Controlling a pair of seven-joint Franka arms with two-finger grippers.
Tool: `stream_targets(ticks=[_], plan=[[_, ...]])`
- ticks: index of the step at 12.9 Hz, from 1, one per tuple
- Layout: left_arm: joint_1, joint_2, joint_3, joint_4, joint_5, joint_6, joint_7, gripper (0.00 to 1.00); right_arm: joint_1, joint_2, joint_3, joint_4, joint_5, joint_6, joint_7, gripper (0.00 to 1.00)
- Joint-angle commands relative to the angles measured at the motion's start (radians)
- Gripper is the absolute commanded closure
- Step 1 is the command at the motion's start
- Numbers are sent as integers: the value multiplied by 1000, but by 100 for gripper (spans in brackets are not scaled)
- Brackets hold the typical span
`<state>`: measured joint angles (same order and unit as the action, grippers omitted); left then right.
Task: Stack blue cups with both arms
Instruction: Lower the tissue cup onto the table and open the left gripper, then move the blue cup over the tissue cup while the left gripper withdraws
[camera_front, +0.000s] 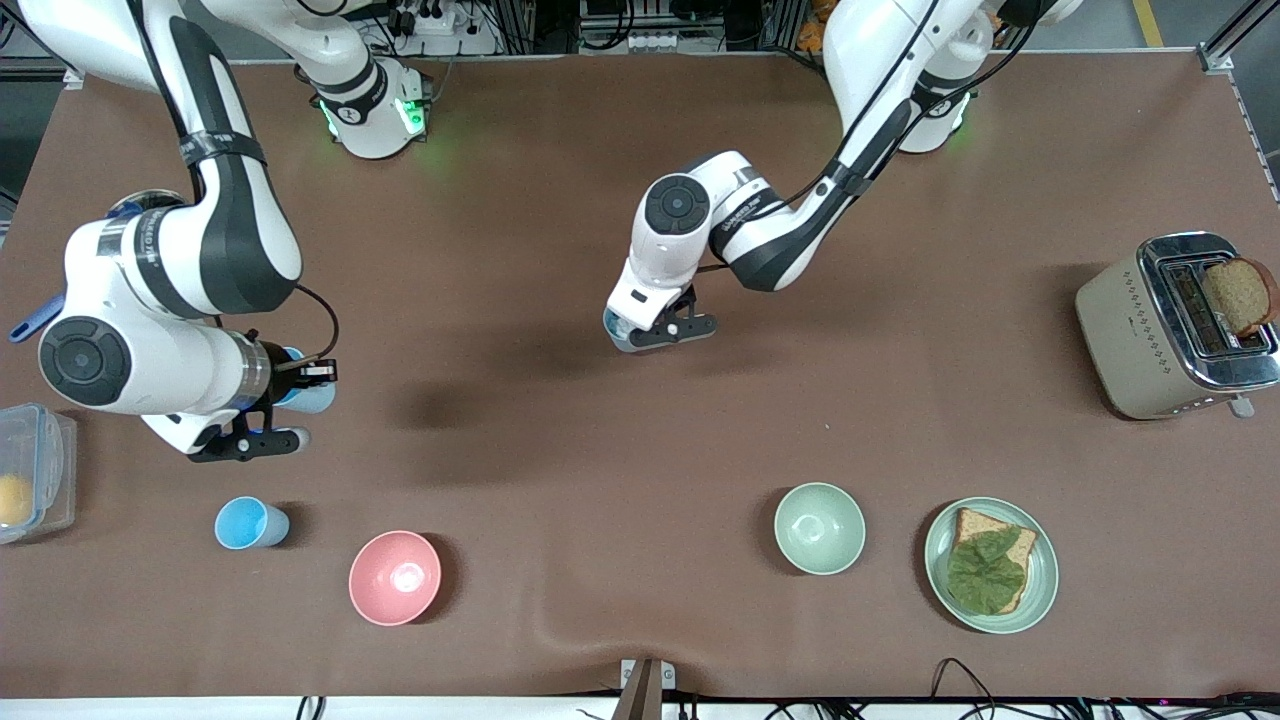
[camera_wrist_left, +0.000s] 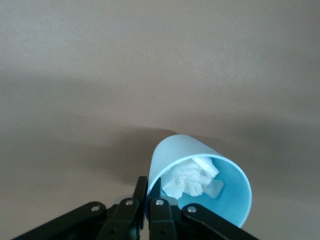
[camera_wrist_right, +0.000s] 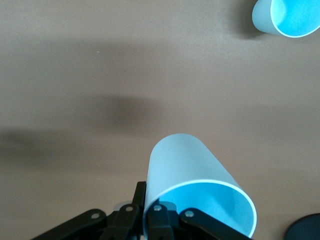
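Nearest the front camera, we are seeing a pink bowl (camera_front: 394, 577), a green bowl (camera_front: 819, 527) and a plate (camera_front: 1044, 566) carrying toast with a leaf (camera_front: 988, 570), all resting on the brown bench (camera_front: 600, 450). In the same row, toward the right arm's end, a free cup (camera_front: 250, 523) is standing upright beside the pink bowl; it is also showing in the right wrist view (camera_wrist_right: 287, 17).

Just above that row we are holding a second cup (camera_front: 305, 390) in the right end effector (camera_front: 285, 405). The fingers (camera_wrist_right: 160, 212) are closing on its rim, one inside and one outside, and the cup (camera_wrist_right: 197, 187) is hanging empty over the bench. A clear box (camera_front: 35, 470) is sitting at the bench edge at this arm's end.

Farther up, over the middle of the bench, our left end effector (camera_front: 668, 328) is gripping a third cup (camera_front: 618, 330) by its rim in the same way. In the left wrist view this cup (camera_wrist_left: 200, 182) is holding a crumpled white wad (camera_wrist_left: 190, 180), and the fingers (camera_wrist_left: 160, 212) are pinching its wall.

At the left arm's end, a toaster (camera_front: 1140, 335) is standing with a bread slice (camera_front: 1240, 293) sticking out of its slot.
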<state>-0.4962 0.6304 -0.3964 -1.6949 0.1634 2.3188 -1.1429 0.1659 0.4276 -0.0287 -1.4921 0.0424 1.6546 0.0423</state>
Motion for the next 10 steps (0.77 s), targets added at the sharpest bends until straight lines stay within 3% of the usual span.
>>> stream_targets(ticks=[1,2,6,8,10], plan=[[-16,26,8,38,36,-7,-29,35,6,19,4,30,23,-7,34,100],[-7,13,8,38,39,-9,-31,0,17,19,6,32,25,-9,39,100],[102,-193,14,37,37,-76,-29,0,47,13,7,49,91,-22,62,100],[197,-291,11,37,39,-117,36,0,140,13,7,49,99,-22,199,100],[269,-383,16,40,39,-252,66,0,262,26,6,49,89,-7,396,100]])
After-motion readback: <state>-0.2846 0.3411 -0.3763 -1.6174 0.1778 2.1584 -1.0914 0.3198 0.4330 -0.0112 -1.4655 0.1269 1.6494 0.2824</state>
